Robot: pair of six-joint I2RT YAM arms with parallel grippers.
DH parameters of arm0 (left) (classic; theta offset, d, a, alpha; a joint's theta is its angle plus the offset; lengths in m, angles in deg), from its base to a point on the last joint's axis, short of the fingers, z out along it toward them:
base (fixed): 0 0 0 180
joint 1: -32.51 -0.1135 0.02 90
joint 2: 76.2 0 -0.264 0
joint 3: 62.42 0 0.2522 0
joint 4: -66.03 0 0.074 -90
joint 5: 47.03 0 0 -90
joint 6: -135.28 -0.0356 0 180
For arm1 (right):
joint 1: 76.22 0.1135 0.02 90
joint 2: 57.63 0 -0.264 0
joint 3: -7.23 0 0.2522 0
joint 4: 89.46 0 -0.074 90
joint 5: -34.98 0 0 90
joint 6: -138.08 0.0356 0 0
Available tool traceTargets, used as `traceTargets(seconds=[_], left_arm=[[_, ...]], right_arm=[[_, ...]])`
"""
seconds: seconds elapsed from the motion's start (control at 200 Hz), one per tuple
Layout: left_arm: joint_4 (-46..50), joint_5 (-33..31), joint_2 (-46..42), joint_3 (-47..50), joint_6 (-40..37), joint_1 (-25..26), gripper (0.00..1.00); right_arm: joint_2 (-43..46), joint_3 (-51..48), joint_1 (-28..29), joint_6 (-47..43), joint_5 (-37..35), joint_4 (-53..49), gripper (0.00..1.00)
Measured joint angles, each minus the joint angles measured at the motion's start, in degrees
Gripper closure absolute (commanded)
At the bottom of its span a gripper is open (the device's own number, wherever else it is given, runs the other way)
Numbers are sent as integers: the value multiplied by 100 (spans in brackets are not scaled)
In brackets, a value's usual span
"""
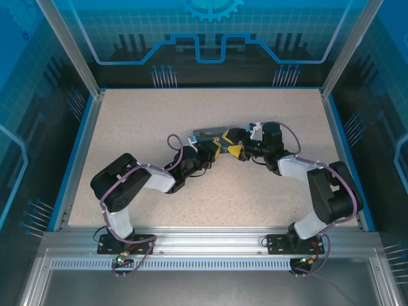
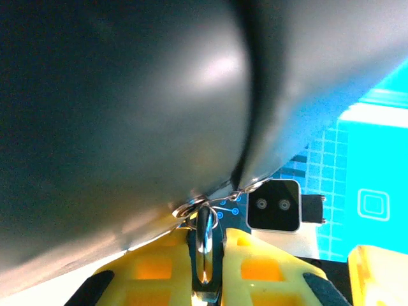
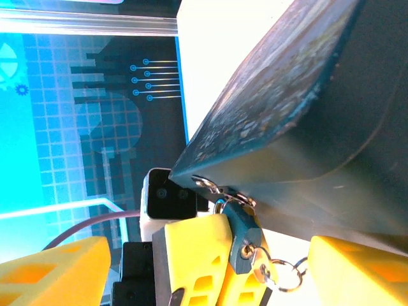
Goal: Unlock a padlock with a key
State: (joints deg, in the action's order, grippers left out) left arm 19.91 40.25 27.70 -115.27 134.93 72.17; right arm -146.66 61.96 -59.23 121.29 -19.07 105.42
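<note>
Both arms are bent inward over the bench (image 1: 159,121), with the wrists brought together at the near side of the box (image 3: 287,95). The left pincer (image 1: 220,148) is clamped on the padlock (image 3: 241,237), which hangs from the clasp (image 3: 213,187) at the box's lower edge. Its shackle is seen between the yellow fingers (image 2: 153,271). The right pincer (image 1: 238,152) is spread wide, with nothing gripped. The key (image 3: 260,273) is seated in the padlock's underside, just below the box, with its ring (image 3: 290,278) dangling.
</note>
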Motion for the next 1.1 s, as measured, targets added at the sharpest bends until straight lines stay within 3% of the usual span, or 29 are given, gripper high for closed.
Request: traceTargets(seconds=[0.235,0.34,0.47,0.59,0.85,1.1], left_arm=[[-2,92,0,0,2,4,100],[2,116,0,0,4,-7,100],[24,160,0,0,7,-20,100],[162,227,-2,-2,4,-44,100],[979,409,-219,-72,2,-90,100],[1620,584,-358,-350,2,-138,100]], right_arm=[[898,188,-50,-1362,-295,-1873,22],[1027,667,-22,-2258,-680,-2885,32],[1034,1425,232,-3587,-1401,-3928,52],[1032,1856,540,-4675,-1965,-4542,62],[979,1989,892,-6205,-2780,-5093,61],[752,1989,1311,-6999,-3069,-5141,61]])
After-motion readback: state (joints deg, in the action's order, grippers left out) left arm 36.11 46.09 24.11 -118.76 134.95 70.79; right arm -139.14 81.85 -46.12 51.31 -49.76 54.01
